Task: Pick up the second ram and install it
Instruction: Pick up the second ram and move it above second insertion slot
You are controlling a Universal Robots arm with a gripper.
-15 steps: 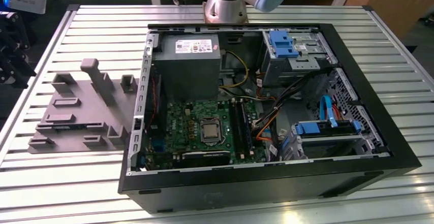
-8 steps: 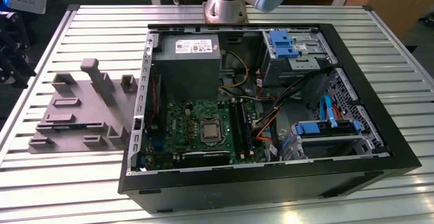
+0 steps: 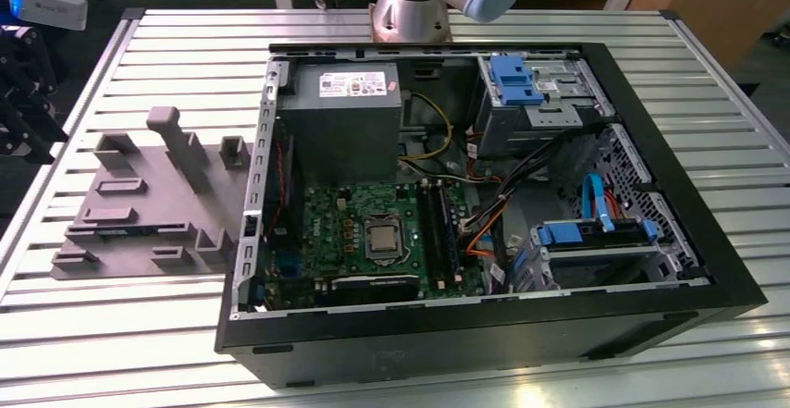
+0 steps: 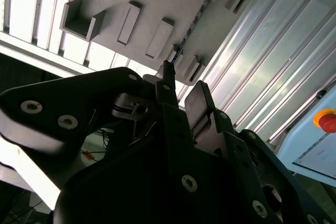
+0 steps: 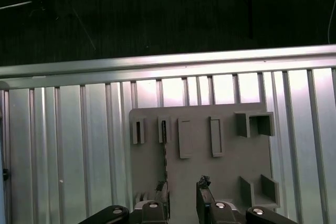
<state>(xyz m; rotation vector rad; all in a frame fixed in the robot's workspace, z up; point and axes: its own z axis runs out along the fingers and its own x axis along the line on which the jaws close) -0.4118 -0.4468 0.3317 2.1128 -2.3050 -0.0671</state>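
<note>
Closest to you in the first wrist view: the gripper [image 5: 182,198]. Its 2 fingers [image 5: 203,200] are spread w/ a bare gap between them, so nothing is gripped. Past the tips you see the grey fixture [image 5: 231,161] lying on the ribbed table [image 5: 68,145]. The ram [image 5: 165,153] stands on edge in 1 of the fixture's slots. It reads as a thin dark line running toward 1 fingertip; can't tell if they touch. In the second wrist view the ram [image 4: 197,19] is also edge-on, just beyond the tips. In the exterior view the fixture [image 3: 136,209] sits near the open case [image 3: 494,334], on the exterior view's left, w/ the board [image 3: 333,232] inside the case.
</note>
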